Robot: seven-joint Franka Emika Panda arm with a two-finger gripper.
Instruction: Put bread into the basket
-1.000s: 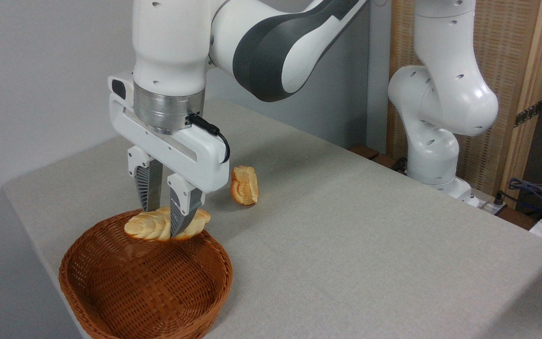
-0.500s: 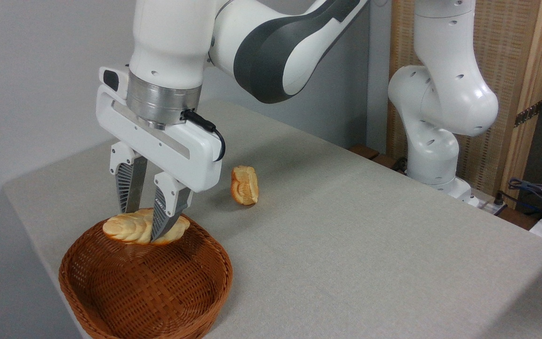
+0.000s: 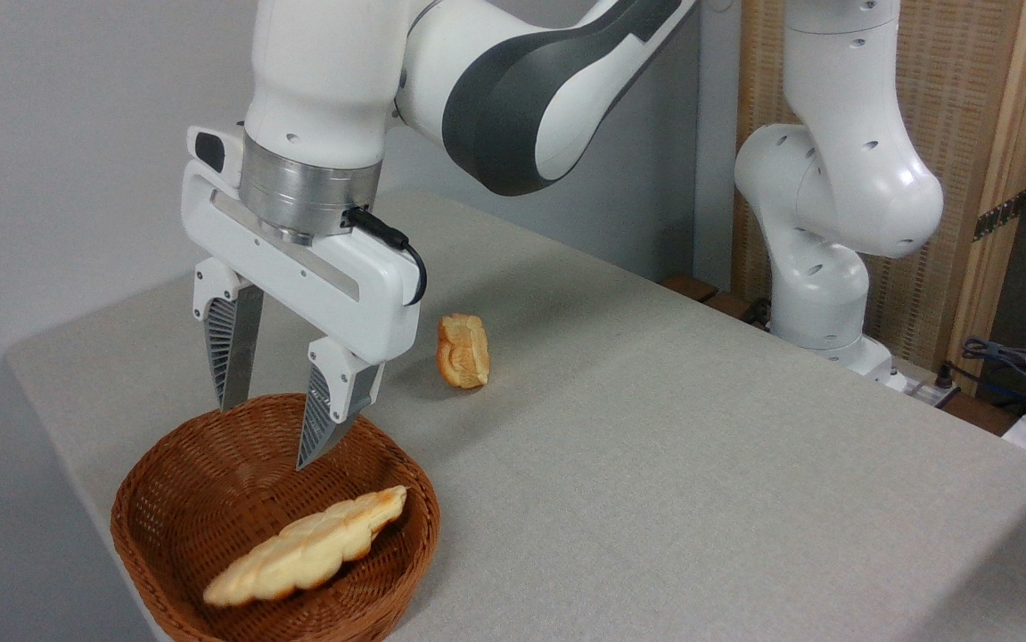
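Observation:
The long leaf-shaped bread [image 3: 307,547] lies inside the reddish-brown wicker basket [image 3: 183,499] at the lower left, tilted with its browned tip resting against the right inner wall. My gripper [image 3: 265,437] hangs above the basket's back half. It is open, its ribbed fingers [image 3: 229,348] spread wide with nothing between them, clear of the loaf.
A small stubby golden-brown roll [image 3: 463,349] lies on the grey tablecloth behind and to the right of the basket. The arm's white base [image 3: 820,303] stands at the table's far right, with cables [image 3: 1012,366] beyond it. The table's left edge runs close to the basket.
My gripper opened and let go of the bread, which dropped from between the fingers into the basket. The hand itself barely moved in the last half second.

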